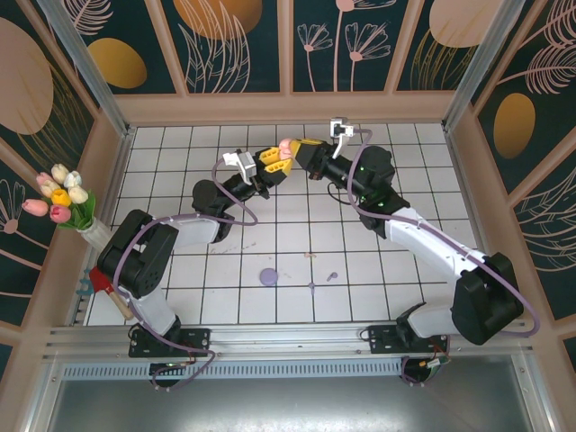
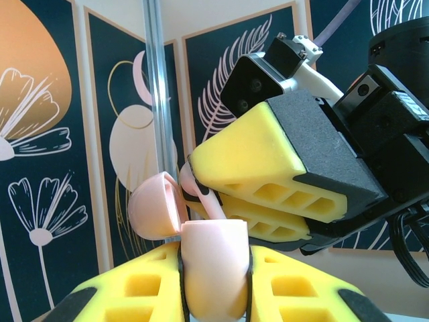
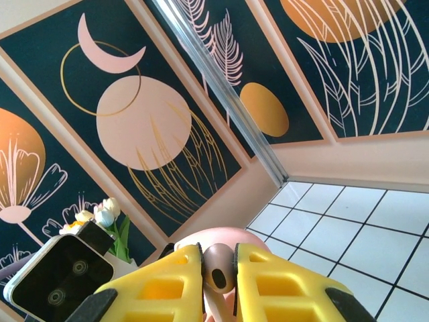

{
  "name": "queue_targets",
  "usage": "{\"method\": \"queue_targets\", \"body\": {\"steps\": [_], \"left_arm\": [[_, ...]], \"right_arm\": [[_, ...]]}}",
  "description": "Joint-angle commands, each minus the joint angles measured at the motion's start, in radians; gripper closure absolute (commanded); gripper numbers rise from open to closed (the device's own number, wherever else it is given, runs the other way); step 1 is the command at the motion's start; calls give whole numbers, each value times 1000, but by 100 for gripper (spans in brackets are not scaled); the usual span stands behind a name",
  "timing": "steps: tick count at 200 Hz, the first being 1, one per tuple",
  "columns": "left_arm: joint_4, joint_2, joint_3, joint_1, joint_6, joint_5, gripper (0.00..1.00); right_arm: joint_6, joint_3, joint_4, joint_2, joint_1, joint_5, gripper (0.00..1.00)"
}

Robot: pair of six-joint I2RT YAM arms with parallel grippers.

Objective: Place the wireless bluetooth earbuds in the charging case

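Grippers meet in the air over the far middle of the tiled table (image 1: 180, 306), tip against tip. Your left arm goes from its base at the near left corner forward and then bends to the right. Your right arm goes from the near right corner forward and to the left. Both wrists are tilted up, so each wrist camera looks at the painted wall panels.

The left gripper (image 1: 273, 162) (image 2: 214, 285) has its yellow fingers (image 2: 127, 295) closed on the two sides of the pink charging case (image 1: 288, 147) (image 2: 214, 268). The case stands upright between them. Its lid (image 2: 155, 208) is open and leans back to the left on the hinge.

The right gripper (image 1: 304, 155) (image 2: 208, 184) (image 3: 218, 282) comes in from the right. Its jaws pinch one pink earbud (image 2: 209, 204) (image 3: 218, 274) with only a narrow gap between the pads. In the left wrist view you see this earbud just above the open mouth of the case, at the edge near the hinge. I cannot tell if it is touching the case.

On the tiles near you, well apart from the grippers, lies a round purple disc (image 1: 268, 276). Just right of it are two small purple earbuds (image 1: 331, 276), a little apart from each other. A bunch of tulips (image 1: 61, 193) stands at the left wall.
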Motion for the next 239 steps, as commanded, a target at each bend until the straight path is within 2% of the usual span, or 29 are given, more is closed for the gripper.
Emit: {"method": "queue_targets", "body": {"steps": [1,239], "left_arm": [[192,-30,22,-8,2,-6,100],[187,-30,18,-9,14,-14,100]], "right_arm": [[-18,-42,-59,-13,4,-4,85],[8,-70,-33,-53,-8,1,82]]}}
